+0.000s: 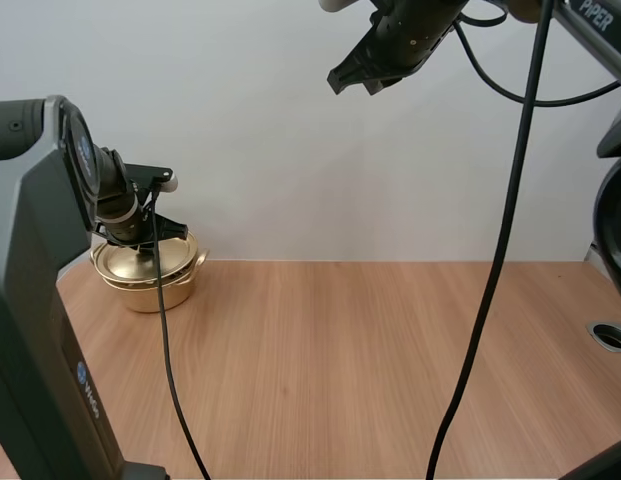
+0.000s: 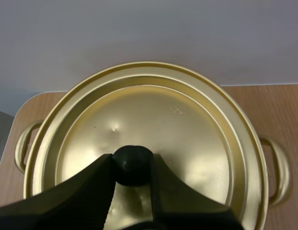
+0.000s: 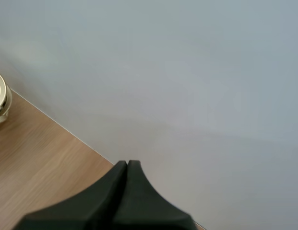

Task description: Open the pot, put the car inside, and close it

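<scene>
The pot (image 1: 150, 275) stands at the far left of the surface (image 1: 370, 360), close to the back edge. The high view shows the left gripper (image 1: 145, 238) right over it, reaching down onto the top. From that angle the arm hides much of the contact.

The left wrist view makes the contact plain. The gold lid (image 2: 187, 124) is held tilted just above the pot, its rim apart from the pot's rim. A black knob (image 2: 132, 165) rises from the middle of the lid. The left fingers (image 2: 86, 187) stand one on each side of the knob and pinch it between their tips. This view also shows both side handles of the pot, one (image 2: 276, 170) on each side (image 2: 23, 143), which the high view shows only in part.

The right gripper (image 1: 355, 78) hangs high over the middle of the surface in the high view, well apart from the pot and from the left arm. In the right wrist view its fingers (image 3: 110, 191) lie pressed together as one dark wedge, with nothing between them. Beyond them that view catches bare wood and a sliver of the pot's gold rim (image 3: 0, 100), far off from the tips.
</scene>
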